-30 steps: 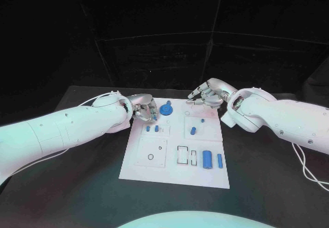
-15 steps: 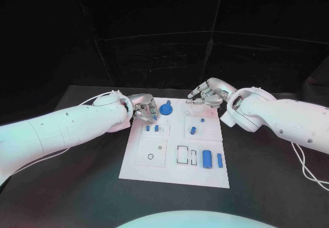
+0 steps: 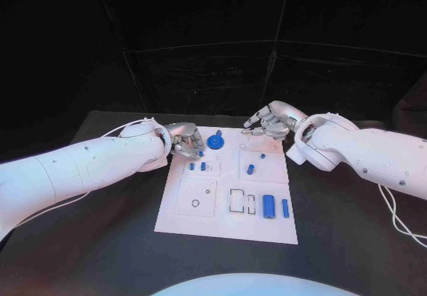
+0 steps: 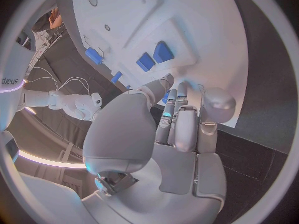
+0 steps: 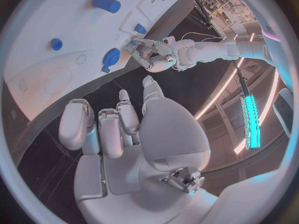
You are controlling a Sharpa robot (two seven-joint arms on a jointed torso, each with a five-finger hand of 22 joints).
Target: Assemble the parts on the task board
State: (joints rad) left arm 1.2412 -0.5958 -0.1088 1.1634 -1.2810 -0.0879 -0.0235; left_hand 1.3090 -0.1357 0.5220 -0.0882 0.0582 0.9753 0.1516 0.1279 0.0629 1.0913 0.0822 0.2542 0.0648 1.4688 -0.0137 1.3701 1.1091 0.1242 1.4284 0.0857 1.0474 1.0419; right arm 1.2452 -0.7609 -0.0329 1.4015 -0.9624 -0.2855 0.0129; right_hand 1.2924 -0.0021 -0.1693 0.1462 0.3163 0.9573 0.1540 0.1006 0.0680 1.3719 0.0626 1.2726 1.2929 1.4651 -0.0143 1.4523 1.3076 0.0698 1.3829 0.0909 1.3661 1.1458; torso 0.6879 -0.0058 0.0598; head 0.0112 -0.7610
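The white task board point(image 3: 197, 219) lies in the middle of the table. A blue gear point(image 3: 215, 144) stands near its far edge. My left hand point(image 3: 187, 143) hovers over the board's far left corner beside the gear, fingers curled, and holds nothing; a small blue part point(image 4: 166, 98) stands by its fingertips. Two small blue pieces point(image 3: 197, 166) sit just below that hand and show again as blue blocks point(image 4: 156, 56). My right hand point(image 3: 269, 123) floats above the far edge, fingers loosely bent and holding nothing. Two blue cylinders point(image 3: 269, 206) lie at the near right.
A short blue peg point(image 3: 251, 168) and a blue dot point(image 3: 263, 156) sit in the board's upper right panel. Empty outlined slots point(image 3: 239, 200) lie beside the cylinders. Black table point(image 3: 98, 246) surrounds the board. A white cable point(image 3: 396, 216) trails at the right.
My left hand has edged slightly toward the board's far left corner. The right hand has hardly moved.
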